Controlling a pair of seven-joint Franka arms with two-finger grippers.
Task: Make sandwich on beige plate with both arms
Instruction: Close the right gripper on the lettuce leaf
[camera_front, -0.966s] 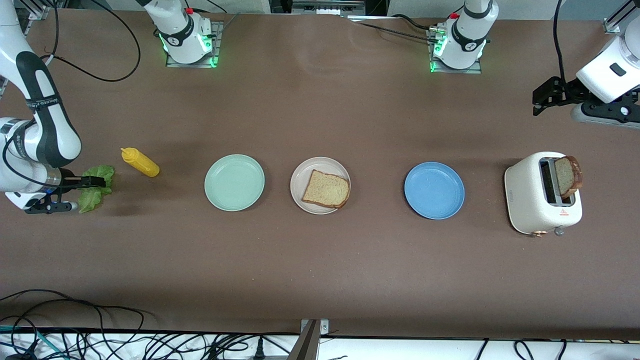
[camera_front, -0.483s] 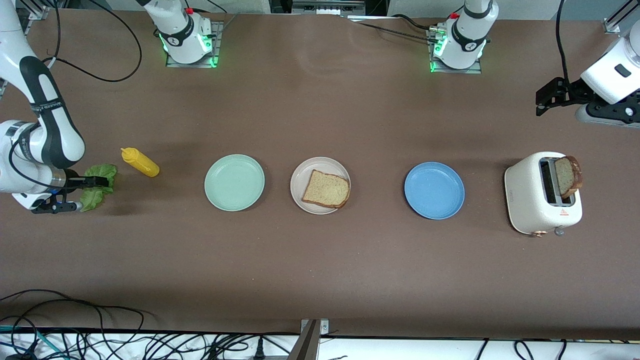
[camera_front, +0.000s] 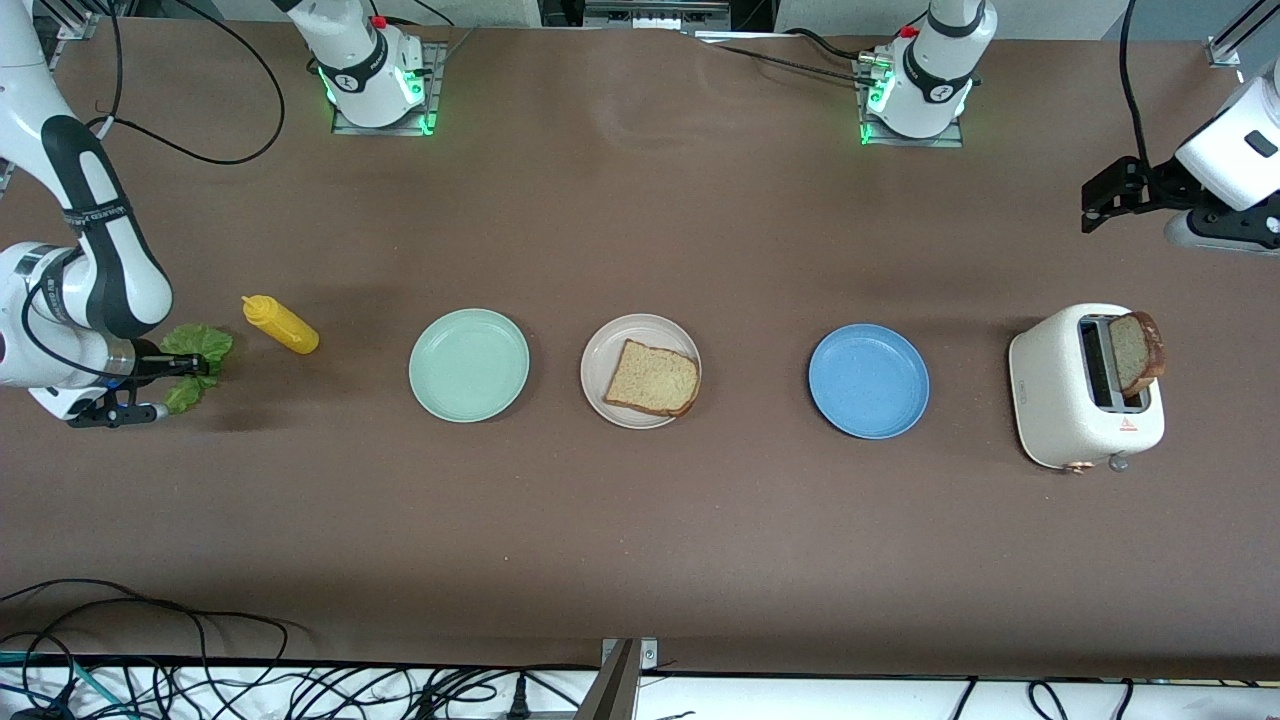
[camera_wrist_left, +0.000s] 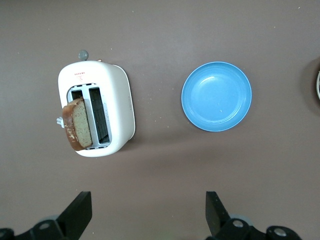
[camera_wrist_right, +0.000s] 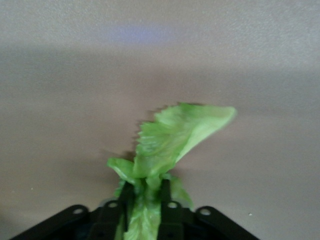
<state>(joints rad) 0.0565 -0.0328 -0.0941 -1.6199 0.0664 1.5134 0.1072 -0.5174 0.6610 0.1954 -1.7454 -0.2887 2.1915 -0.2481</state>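
Since the earlier frames, the right hand (camera_front: 185, 368) has drawn slightly toward the middle of the tabletop (camera_front: 640, 520), closing on the lettuce leaf (camera_front: 192, 362), and the left hand (camera_front: 1100, 195) has pulled back toward the tabletop's edge at the left arm's end. Both of the right hand's black fingers (camera_wrist_right: 165, 197) are clamped on the base of the ruffled green leaf, which fans out past the fingertips and hangs over bare tabletop near a yellow squeeze bottle (camera_front: 281, 324) lying on its side. At the middle of the tabletop sits the beige plate (camera_front: 600, 345), well apart from the right hand, with one tan bread slice (camera_front: 652, 379) lying flat on it, one corner reaching the rim. A mint-green plate (camera_front: 468, 364) sits between the bottle and the beige plate; a blue plate (camera_front: 868, 380) sits toward the left arm's end. Next to that stands a white toaster (camera_front: 1070, 400) with a second bread slice (camera_front: 1137, 352) sticking up out of one slot. The left hand hovers over bare tabletop near the toaster, fingers (camera_wrist_left: 79, 212) spread wide apart and gripping nothing.
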